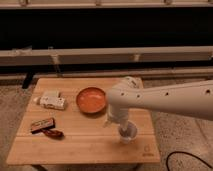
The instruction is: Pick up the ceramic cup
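The cup (130, 136) is seen on the table (75, 145), near the front, near the bowl (91, 99). The gripper (121, 128) is held right at the cup; how wide it is cannot be told.
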Controlling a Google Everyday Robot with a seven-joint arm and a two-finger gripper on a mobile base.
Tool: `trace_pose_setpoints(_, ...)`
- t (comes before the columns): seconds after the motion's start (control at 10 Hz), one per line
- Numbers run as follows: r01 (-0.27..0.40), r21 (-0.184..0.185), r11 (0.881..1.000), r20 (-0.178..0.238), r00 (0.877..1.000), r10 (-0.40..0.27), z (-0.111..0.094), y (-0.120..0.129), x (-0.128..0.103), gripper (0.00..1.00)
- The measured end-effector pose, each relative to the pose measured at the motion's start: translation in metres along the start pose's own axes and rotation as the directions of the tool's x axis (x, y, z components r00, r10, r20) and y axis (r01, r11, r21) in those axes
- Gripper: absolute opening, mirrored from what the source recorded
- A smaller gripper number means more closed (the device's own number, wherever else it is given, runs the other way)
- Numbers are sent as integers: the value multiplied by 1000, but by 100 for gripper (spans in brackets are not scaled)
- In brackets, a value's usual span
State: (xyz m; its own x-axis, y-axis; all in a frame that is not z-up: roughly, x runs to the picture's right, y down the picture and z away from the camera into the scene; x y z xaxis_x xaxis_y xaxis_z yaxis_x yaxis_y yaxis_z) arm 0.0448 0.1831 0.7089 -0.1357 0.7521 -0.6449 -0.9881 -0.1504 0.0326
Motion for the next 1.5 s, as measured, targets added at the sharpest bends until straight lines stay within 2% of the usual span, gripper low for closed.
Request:
trace_pose_setpoints(0.2, 1, 4, 1000, -2, 1000, -1, 3, 0, 0, 60)
trace_pose_setpoints(0.3, 1, 6, 1000, -2, 1000, -1, 3, 0, 1, 54)
trace_pose_setpoints(0.5, 5, 6, 1000, 0, 1000, -5, 5, 1, 0, 31)
trace_pose_setpoints(0.8, 10, 9, 1000, 2, 1000, -10, -1, 2, -1, 3)
trace_pose_setpoints(1.1, 27, 11, 1000, 9, 1000, -27, -5, 7, -5, 0)
trace_pose_setpoints(1.4, 49, 15, 999, 13, 999, -49, -44, 16, -8, 0)
trace_pose_setpoints(1.5, 54, 17, 998, 16, 998, -55, -49, 16, -9, 0)
